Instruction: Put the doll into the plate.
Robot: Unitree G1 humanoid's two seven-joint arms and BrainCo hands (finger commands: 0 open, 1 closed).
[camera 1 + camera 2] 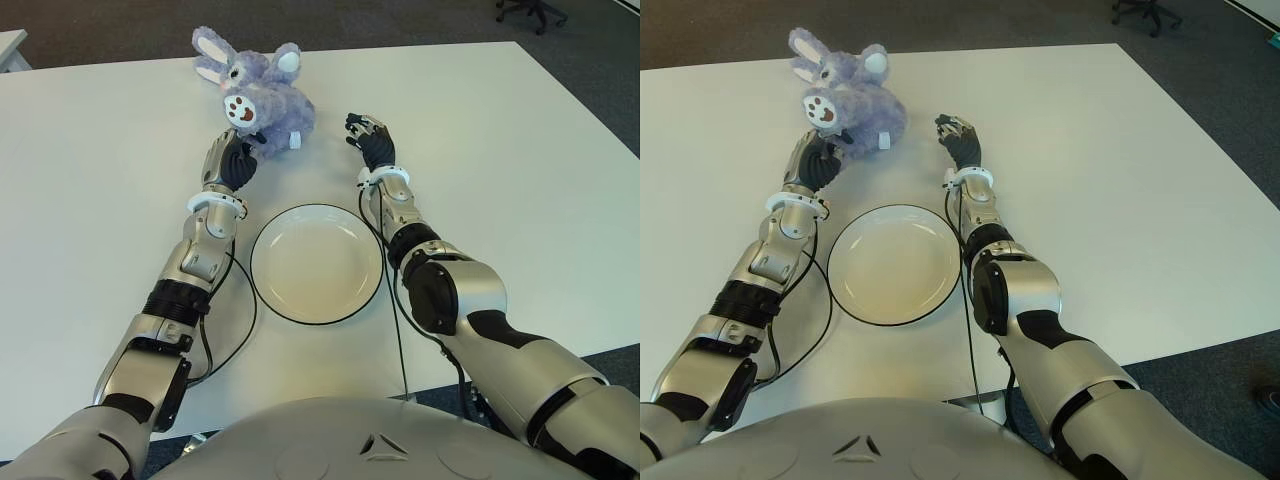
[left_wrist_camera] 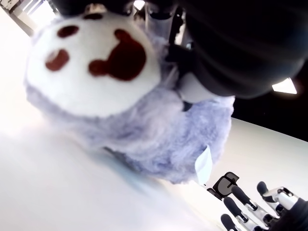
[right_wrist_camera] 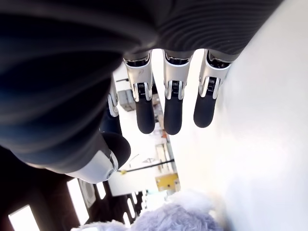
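While the doll (image 1: 262, 98) lay on the table (image 1: 100, 180) beyond the empty plate (image 1: 316, 263), the left hand (image 1: 234, 160) touched it, grip unclear; the right hand (image 1: 370, 140) waited beside, fingers spread. Closing and lifting seemed next.

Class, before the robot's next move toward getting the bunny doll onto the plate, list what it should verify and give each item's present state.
1. Doll in reach: ok, it lies on the table right by the left hand.
2. Left hand gripping doll: cannot tell; its wrist view shows the doll close up, but no fingers closed on it.
3. Right hand free: ok, fingers extended, holding nothing, apart from the doll on its left.
4. Plate empty: ok.
5. Plate placement: ok, between both forearms, nearer the robot than the doll.
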